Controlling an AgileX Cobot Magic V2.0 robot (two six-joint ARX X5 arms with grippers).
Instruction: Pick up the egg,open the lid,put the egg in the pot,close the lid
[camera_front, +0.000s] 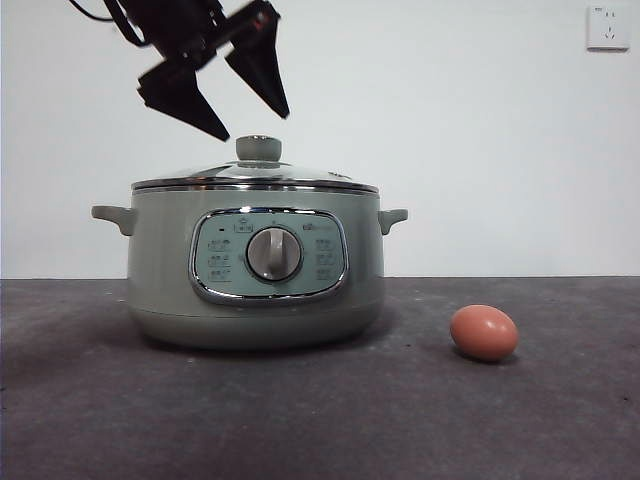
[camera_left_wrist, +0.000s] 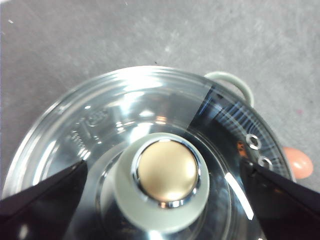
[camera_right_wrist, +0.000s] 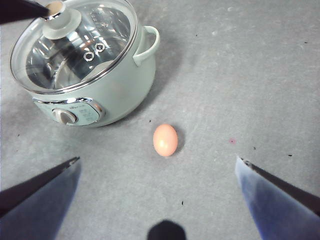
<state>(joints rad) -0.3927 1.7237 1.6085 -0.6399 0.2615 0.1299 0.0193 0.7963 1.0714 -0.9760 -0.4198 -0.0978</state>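
The sage-green pot (camera_front: 160, 270) stands on the grey table with the glass lid (camera_front: 255, 178) on it. The lid's green knob (camera_front: 258, 148) sits on top. My left gripper (camera_front: 258, 127) is open just above the knob, one jaw on each side of it. In the left wrist view the knob (camera_left_wrist: 167, 182) lies between the jaws over the lid (camera_left_wrist: 100, 120). The brown-orange egg (camera_front: 484, 332) lies on the table to the right of the pot. My right gripper (camera_right_wrist: 157, 165) is open, high above the egg (camera_right_wrist: 165, 140), with the pot (camera_right_wrist: 115, 90) beside it.
A white wall socket (camera_front: 608, 27) is on the wall at the top right. The pot's control panel and silver dial (camera_front: 273, 254) face the front camera. One side handle (camera_right_wrist: 147, 45) points toward the egg's side.
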